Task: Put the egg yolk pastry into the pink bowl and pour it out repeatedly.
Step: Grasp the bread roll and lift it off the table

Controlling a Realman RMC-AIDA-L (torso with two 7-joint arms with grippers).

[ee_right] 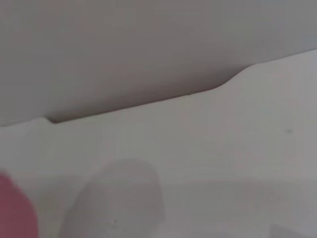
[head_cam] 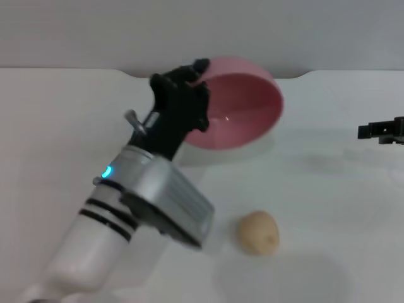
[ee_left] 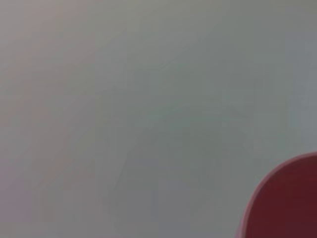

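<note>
In the head view the pink bowl (head_cam: 243, 104) is tipped on its side with its open mouth facing me, lifted off the white table. My left gripper (head_cam: 192, 85) is shut on the bowl's left rim. The bowl's inside looks bare. The egg yolk pastry (head_cam: 257, 232), a small tan ball, lies on the table in front of the bowl, apart from it. A piece of the bowl (ee_left: 290, 203) shows in the left wrist view, and a sliver of the bowl (ee_right: 15, 210) in the right wrist view. My right gripper (head_cam: 379, 130) hangs at the far right edge.
The white table (head_cam: 328, 189) runs back to a grey wall; its far edge has notched corners (ee_right: 233, 79). My left forearm (head_cam: 126, 214) crosses the table's left front part.
</note>
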